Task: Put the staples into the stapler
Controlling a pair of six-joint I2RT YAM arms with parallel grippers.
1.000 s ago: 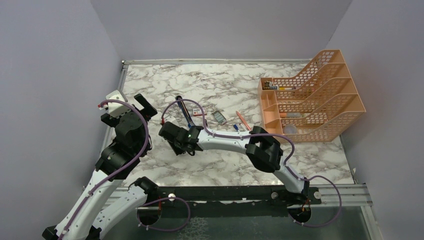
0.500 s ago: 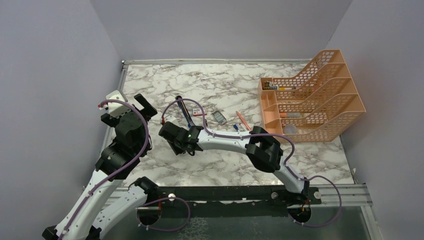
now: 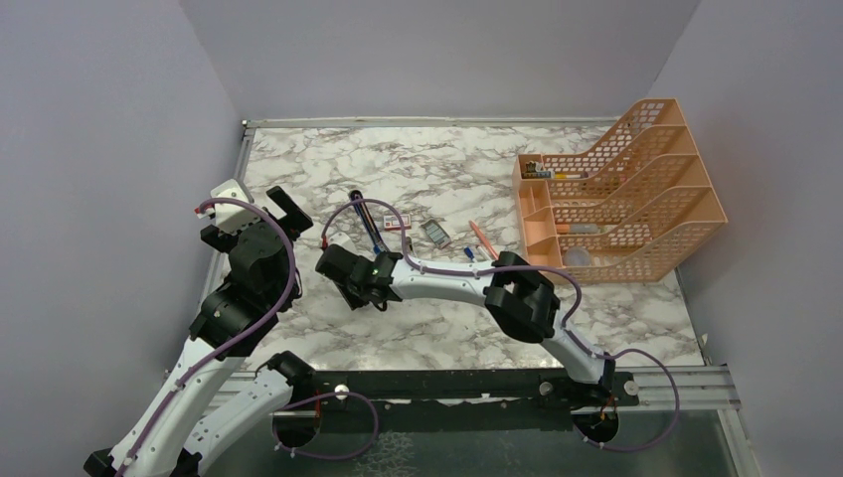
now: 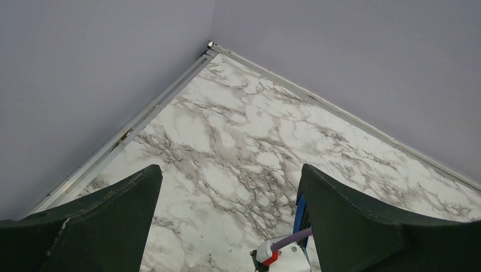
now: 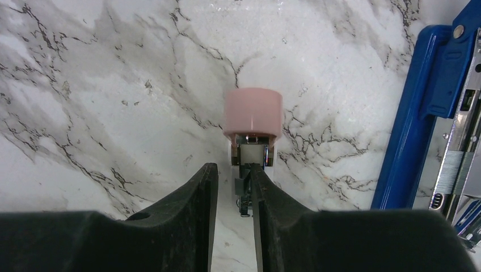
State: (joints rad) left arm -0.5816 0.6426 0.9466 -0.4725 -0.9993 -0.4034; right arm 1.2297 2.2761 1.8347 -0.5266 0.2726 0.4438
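Loading in progress. We see the right tool closing on a thin metal strip, apparently the staples, low over the counter beside the opened stapler; seating them in its channel remains. The left tool stands wide open, empty.

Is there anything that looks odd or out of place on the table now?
Yes. The stapler lies opened, its silver channel exposed. The right gripper is closing on what look like staples, but next to a pink block beside the stapler, not over the channel.
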